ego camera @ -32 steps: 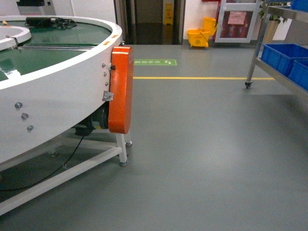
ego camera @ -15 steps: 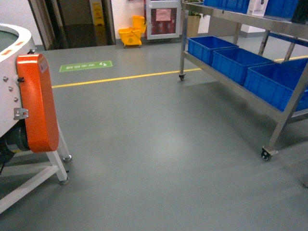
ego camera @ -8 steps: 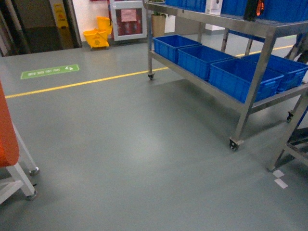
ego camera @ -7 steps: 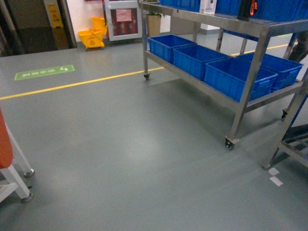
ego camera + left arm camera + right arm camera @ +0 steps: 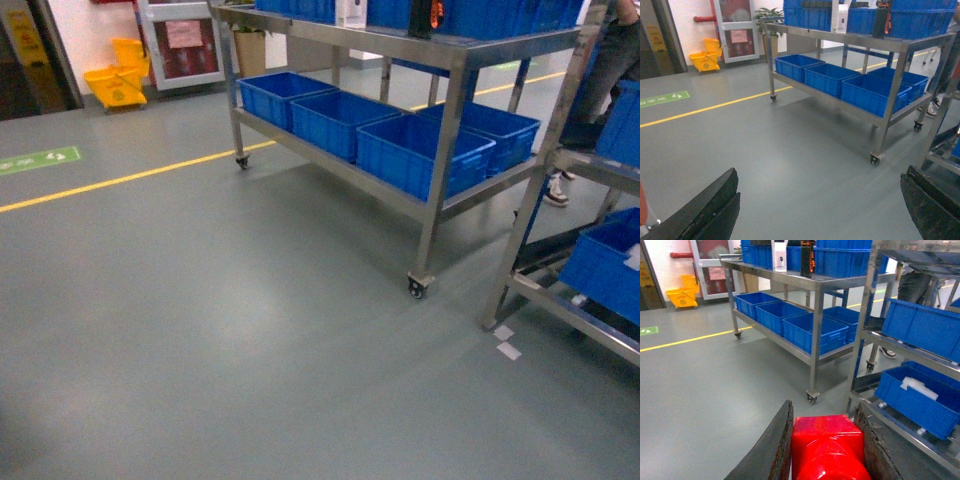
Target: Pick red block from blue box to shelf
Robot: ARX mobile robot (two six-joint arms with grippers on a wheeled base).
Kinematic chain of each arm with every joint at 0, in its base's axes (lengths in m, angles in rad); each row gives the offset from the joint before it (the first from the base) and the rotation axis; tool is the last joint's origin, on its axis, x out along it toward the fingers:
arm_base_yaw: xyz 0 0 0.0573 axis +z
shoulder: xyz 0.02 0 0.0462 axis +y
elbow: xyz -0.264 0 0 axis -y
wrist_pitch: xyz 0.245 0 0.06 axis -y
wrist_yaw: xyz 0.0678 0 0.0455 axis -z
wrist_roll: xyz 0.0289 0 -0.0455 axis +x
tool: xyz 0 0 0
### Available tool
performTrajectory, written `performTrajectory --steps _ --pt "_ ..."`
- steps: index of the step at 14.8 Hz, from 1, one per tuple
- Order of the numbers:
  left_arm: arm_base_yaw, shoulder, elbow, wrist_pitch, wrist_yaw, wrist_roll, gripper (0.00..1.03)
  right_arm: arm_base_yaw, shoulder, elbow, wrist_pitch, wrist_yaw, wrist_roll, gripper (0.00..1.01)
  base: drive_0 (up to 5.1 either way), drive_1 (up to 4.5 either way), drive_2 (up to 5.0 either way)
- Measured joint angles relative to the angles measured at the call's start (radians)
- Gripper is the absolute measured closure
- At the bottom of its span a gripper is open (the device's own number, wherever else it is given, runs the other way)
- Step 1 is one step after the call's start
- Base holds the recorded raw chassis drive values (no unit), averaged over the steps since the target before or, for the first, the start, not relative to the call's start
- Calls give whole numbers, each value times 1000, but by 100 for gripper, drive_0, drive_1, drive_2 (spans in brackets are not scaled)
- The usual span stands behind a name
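The red block [image 5: 829,447] sits clamped between the 2 dark fingers [image 5: 774,450] of the right gripper [image 5: 827,452], filling the bottom of the right wrist view, its glossy top and round stud facing the camera. The fingers press against its left and right faces. The left gripper [image 5: 820,210] holds nothing: its 2 black fingers [image 5: 705,210] stand spread wide at the lower corners of the left wrist view, with bare grey floor [image 5: 790,150] between them. Neither gripper shows in the head view. There the shelf [image 5: 440,150] stands from 12 to 2 o'clock, a steel rack on small casters, its near caster [image 5: 417,287] resting on the floor. On its lower tier sit 4 dark blue crates [image 5: 420,155] side by side, and more blue crates line the top tier beside a white carton [image 5: 351,12]. A second rack [image 5: 560,290] stands at 3 o'clock, just beside the first, carrying a blue crate low down. 2 small pale tape marks [image 5: 505,342] lie on the floor near its foot. A yellow line [image 5: 130,178] runs across the floor at 10 o'clock, with a green floor sign [image 5: 35,160] beyond it and a yellow mop bucket [image 5: 118,82] near the far wall. A person's legs [image 5: 600,70] show behind the racks at 2 o'clock.
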Motion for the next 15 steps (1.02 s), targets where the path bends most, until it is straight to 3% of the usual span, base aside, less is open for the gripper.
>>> performTrajectory --steps 15 --pt "0 0 0 0 0 0 5 0 0 0 0 0 0 72 -159 -159 -159"
